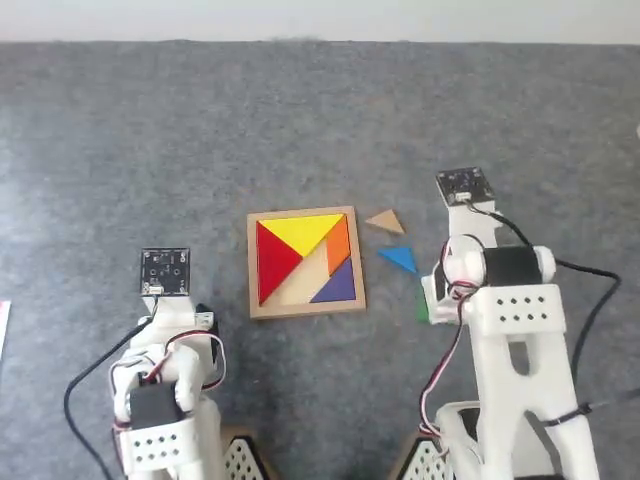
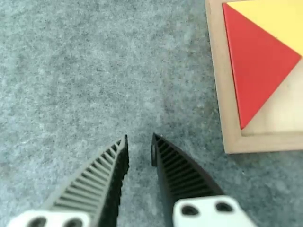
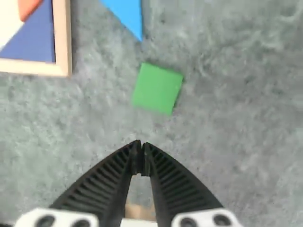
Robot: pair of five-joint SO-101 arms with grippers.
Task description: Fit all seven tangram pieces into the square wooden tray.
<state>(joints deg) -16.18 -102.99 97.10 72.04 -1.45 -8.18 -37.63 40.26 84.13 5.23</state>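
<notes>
The square wooden tray lies mid-table. It holds a yellow triangle, a red triangle, an orange piece and a purple-blue piece, with bare wood between them. To its right on the carpet lie a tan triangle, a blue triangle and a green square. My right gripper is shut on nothing, just short of the green square. My left gripper is slightly open and empty, over the carpet beside the tray's near left corner.
Grey carpet covers the whole table. The right arm's body stands over the green square's spot in the high view. A white edge shows at the far left. Free carpet lies behind and left of the tray.
</notes>
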